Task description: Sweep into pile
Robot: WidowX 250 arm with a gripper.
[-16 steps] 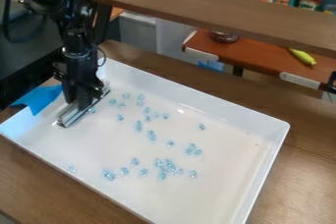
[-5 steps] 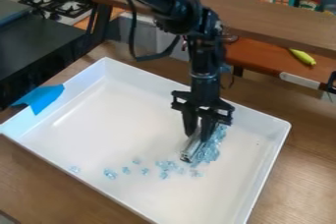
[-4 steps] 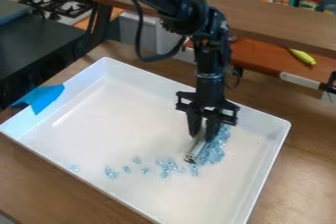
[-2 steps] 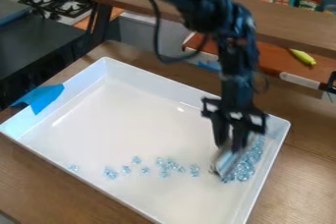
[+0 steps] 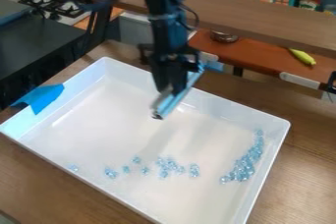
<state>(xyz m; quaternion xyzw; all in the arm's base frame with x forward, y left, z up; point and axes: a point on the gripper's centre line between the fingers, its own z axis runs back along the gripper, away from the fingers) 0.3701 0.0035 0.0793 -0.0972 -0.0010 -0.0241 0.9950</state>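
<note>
Blue tape (image 5: 41, 98), white tray (image 5: 85, 169).

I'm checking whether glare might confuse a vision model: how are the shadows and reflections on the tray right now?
In the camera view, a soft grey shadow falls across the floor of the white tray, below the gripper and its bar; in the same view, a pale streak lies near the blue tape.

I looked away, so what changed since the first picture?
Seen in the picture, the gripper swept the farther beads right, to the tray's side, then lifted back left, still holding the bar. The nearer beads and tape stayed about where they were.
</note>
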